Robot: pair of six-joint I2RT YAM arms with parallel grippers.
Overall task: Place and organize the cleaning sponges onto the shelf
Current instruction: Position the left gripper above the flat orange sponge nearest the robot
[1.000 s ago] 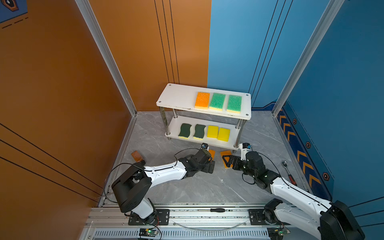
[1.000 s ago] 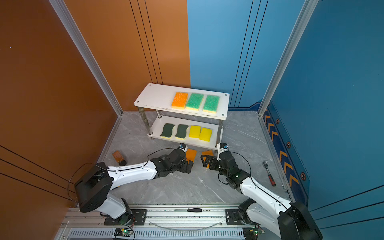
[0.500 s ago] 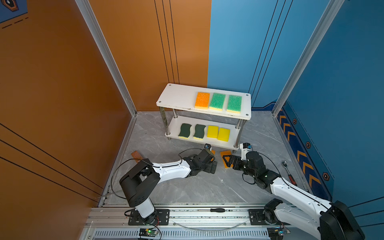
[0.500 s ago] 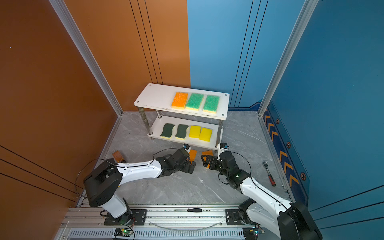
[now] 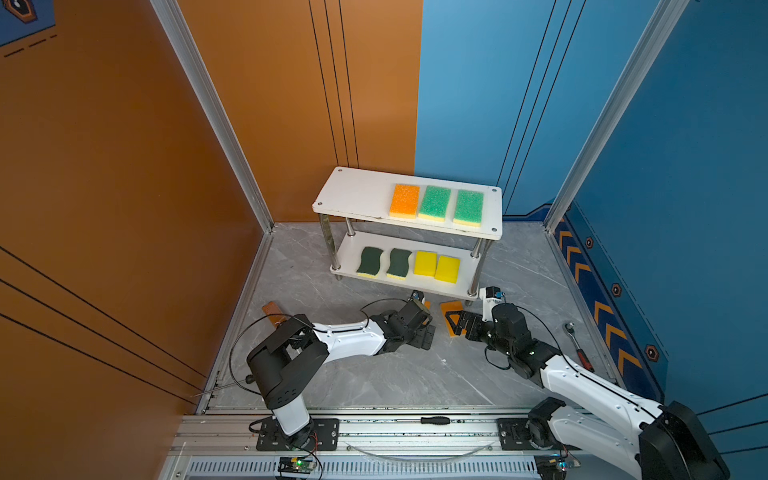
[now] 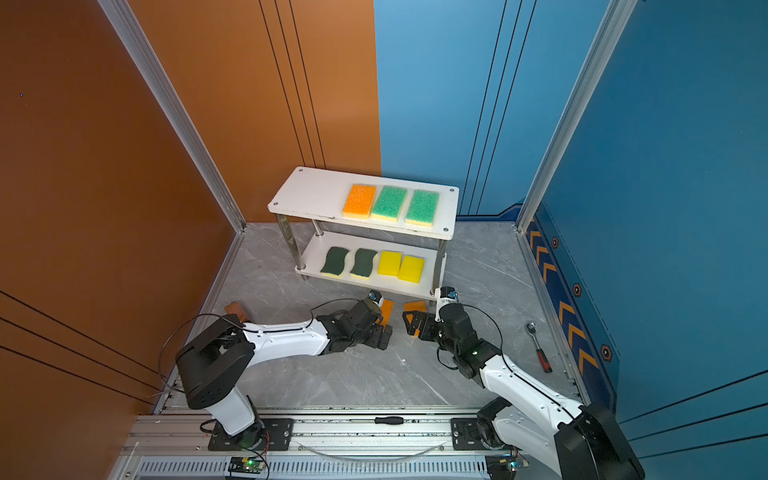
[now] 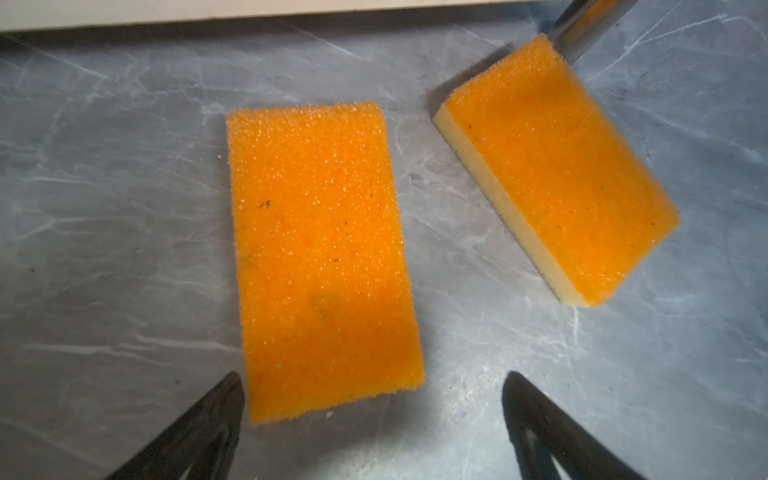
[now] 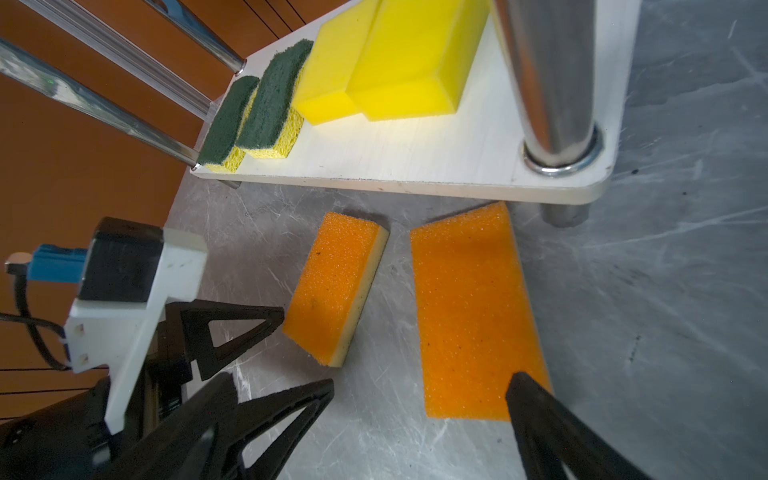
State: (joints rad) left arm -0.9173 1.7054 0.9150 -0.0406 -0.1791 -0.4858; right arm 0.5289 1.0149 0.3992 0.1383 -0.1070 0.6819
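Note:
Two orange-topped cleaning sponges lie on the floor in front of the shelf (image 5: 357,195). My left gripper (image 7: 372,382) stands open just short of one orange sponge (image 7: 324,257), which my wrist partly hides in a top view (image 6: 386,311). My right gripper (image 8: 371,377) is open too, one finger above a corner of the other orange sponge (image 8: 473,316) (image 5: 451,309). The shelf's top board holds an orange sponge (image 5: 404,200) and two light-green ones (image 5: 434,203). The lower board holds two dark-green ones (image 5: 370,262) and two yellow ones (image 5: 436,266).
The two grippers are close together; a left fingertip (image 8: 328,384) shows between my right fingers. A shelf post (image 8: 548,83) stands right behind the sponges. A ratchet wrench (image 5: 577,345) lies at the right wall and a brown block (image 5: 270,309) at the left wall.
My left arm has swung right and its gripper has moved slightly closer to its orange sponge. The right arm and all sponges are where they were.

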